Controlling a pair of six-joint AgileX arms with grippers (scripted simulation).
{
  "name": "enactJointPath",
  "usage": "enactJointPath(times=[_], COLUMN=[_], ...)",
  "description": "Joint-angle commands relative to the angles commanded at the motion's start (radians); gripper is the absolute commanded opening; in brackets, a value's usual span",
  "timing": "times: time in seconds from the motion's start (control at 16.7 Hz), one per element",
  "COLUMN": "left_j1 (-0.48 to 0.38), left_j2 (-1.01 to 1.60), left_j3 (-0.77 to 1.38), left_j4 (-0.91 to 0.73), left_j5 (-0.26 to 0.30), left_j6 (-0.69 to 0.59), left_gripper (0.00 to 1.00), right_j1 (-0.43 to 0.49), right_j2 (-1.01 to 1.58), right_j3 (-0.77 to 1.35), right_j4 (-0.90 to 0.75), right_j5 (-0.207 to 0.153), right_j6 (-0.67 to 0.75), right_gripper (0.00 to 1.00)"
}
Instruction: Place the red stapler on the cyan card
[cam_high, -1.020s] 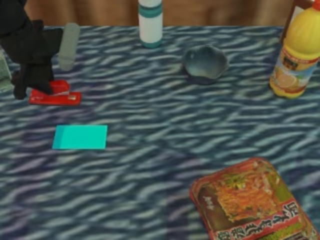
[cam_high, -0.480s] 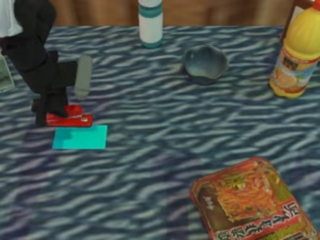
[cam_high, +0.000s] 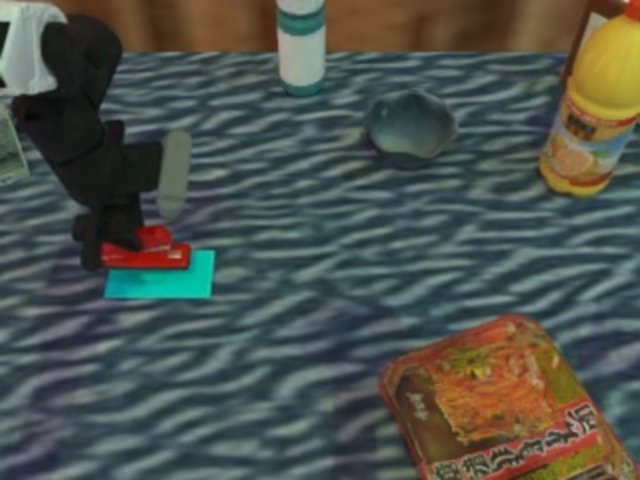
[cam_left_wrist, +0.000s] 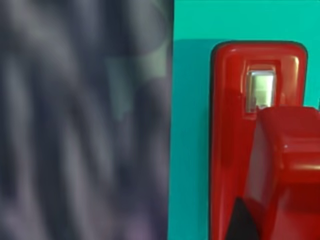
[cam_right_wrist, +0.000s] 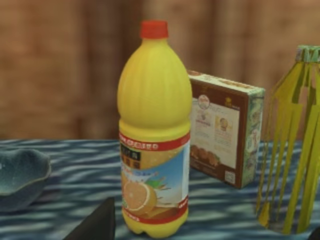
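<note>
Currently the left pincer (cam_high: 112, 252) is clamped on the red stapler (cam_high: 147, 252) at its end toward the tabletop's left, holding it over the far edge of the cyan card (cam_high: 160, 277); contact with the card cannot be judged. Stapler judged rigid, light, glossy and likely slippery; gripping across the narrow body suits it. Right pincer: out of top view, state cannot be told.

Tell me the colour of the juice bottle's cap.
Red. The juice bottle has a red cap, clearest in the right wrist view.
</note>
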Motion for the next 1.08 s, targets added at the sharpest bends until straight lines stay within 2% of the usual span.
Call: enactJointPath(times=[0.72,1.08], left_j1=[0.0,0.0], left_j2=[0.0,0.0], left_j3=[0.0,0.0], left_j4=[0.0,0.0], left_j5=[0.0,0.0], left_j6=[0.0,0.0], left_gripper=[0.98,1.0], right_j1=[0.0,0.0], right_j2=[0.0,0.0], right_j3=[0.0,0.0], right_j4=[0.0,0.0], right_j5=[0.0,0.0], right_j6=[0.0,0.0], right_gripper=[1.0,1.0])
